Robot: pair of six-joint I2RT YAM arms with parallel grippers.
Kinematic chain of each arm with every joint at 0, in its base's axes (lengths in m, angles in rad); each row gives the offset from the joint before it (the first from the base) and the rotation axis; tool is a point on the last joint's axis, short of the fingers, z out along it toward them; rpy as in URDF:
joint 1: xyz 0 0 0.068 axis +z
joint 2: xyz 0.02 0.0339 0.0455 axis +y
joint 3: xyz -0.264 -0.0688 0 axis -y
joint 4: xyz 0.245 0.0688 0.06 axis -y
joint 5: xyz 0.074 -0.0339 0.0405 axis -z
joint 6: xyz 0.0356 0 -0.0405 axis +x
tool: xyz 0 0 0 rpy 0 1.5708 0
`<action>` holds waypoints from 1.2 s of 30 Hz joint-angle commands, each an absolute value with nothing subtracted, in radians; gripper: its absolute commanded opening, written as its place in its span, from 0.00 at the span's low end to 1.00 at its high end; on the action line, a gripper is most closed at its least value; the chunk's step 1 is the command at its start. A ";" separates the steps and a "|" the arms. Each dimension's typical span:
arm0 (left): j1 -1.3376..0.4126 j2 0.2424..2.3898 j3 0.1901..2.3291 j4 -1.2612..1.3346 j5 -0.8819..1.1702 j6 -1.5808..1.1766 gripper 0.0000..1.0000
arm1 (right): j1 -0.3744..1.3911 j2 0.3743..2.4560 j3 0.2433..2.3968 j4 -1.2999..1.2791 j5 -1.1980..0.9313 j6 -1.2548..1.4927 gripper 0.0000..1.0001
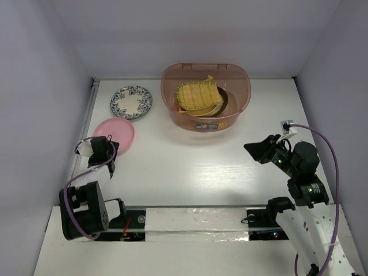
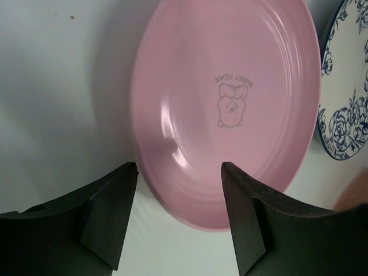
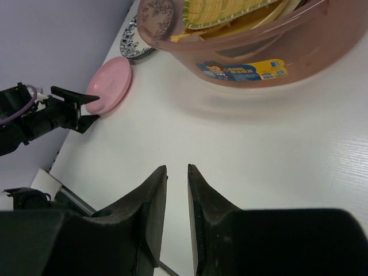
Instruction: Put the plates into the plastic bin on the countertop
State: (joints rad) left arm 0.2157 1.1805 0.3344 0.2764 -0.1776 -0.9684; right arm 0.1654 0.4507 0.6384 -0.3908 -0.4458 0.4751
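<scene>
The reddish-pink plastic bin stands at the back centre of the countertop. Inside it the yellow ribbed plate lies on top of orange dishes and a dark-rimmed dish. The pink plate and the blue-and-white floral plate lie on the counter at the left. My left gripper is open at the pink plate's near rim, which lies between the fingers in the left wrist view. My right gripper hovers right of centre, jaws almost together and empty.
The countertop has lilac walls on three sides. The right wrist view shows the bin with its label, the pink plate and my left arm. The floral plate lies close beside the pink one.
</scene>
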 commanded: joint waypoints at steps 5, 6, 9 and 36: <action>0.219 1.310 0.407 0.311 -0.150 -1.011 0.51 | 0.175 0.449 0.627 -0.331 -0.474 0.469 0.27; 0.219 1.316 0.405 0.321 -0.147 -1.014 0.48 | 0.175 0.446 0.627 -0.333 -0.471 0.469 0.27; 0.219 1.322 0.396 0.301 -0.153 -1.025 0.33 | 0.175 0.445 0.630 -0.336 -0.460 0.471 0.26; -0.242 0.877 0.742 0.187 -0.247 -0.844 0.00 | 0.175 0.486 0.604 -0.256 -0.486 0.495 0.00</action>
